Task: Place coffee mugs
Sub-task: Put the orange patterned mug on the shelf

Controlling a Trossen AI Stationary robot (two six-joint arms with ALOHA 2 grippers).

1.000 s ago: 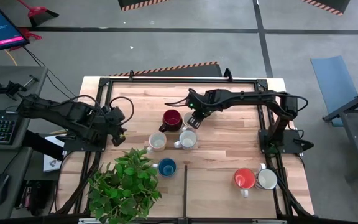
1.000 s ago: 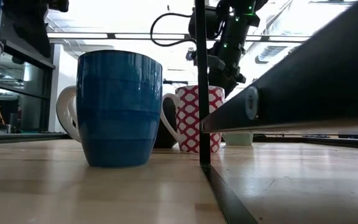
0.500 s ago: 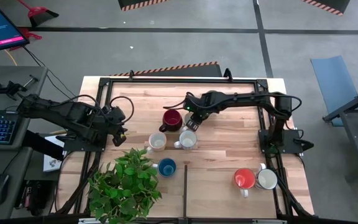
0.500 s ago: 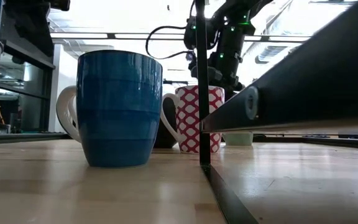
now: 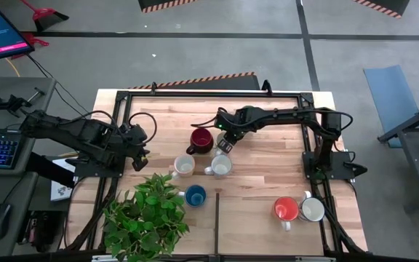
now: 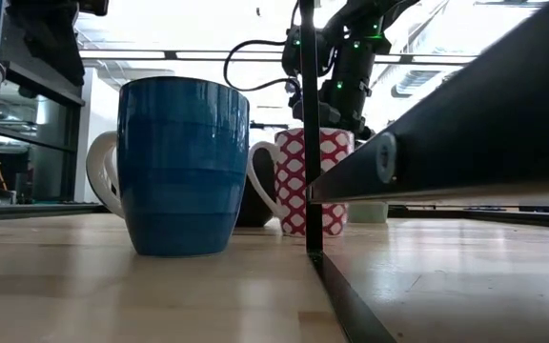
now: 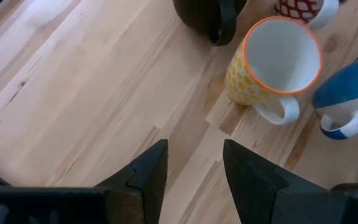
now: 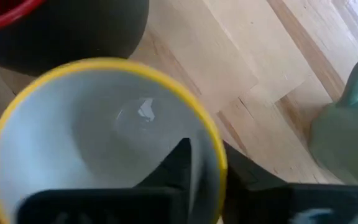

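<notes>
Currently your right end effector (image 8: 202, 163) sits on a yellow-rimmed mug (image 8: 73, 143), one finger inside the bowl, the other outside the wall, pinching the rim. From above that's the right end effector (image 5: 225, 139) at the mid-back of the table (image 5: 268, 145), just beside the dark red mug (image 5: 201, 138). In the right wrist view, the dark red mug's body (image 8: 73, 31) is right next to the gripped mug, and a pale green mug (image 8: 347, 124) stands a little apart.

Your left end effector (image 5: 141, 149) waits at the left edge of the table, fingers (image 7: 145, 174) apart, nothing between them. Its camera sees a yellow dotted mug with an orange rim (image 7: 272, 68) and a blue mug with a white handle (image 7: 350, 99) next to it.

Other mugs from above: two white ones (image 5: 184, 166) (image 5: 220, 164) mid-table, blue mug (image 5: 195, 195) by the plant (image 5: 148, 215), an orange mug (image 5: 286, 209) touching a white mug (image 5: 313, 209) at the front right. Low view shows the blue mug (image 6: 184, 167) up close, with a red-and-white patterned mug (image 6: 308, 181) behind it.
</notes>
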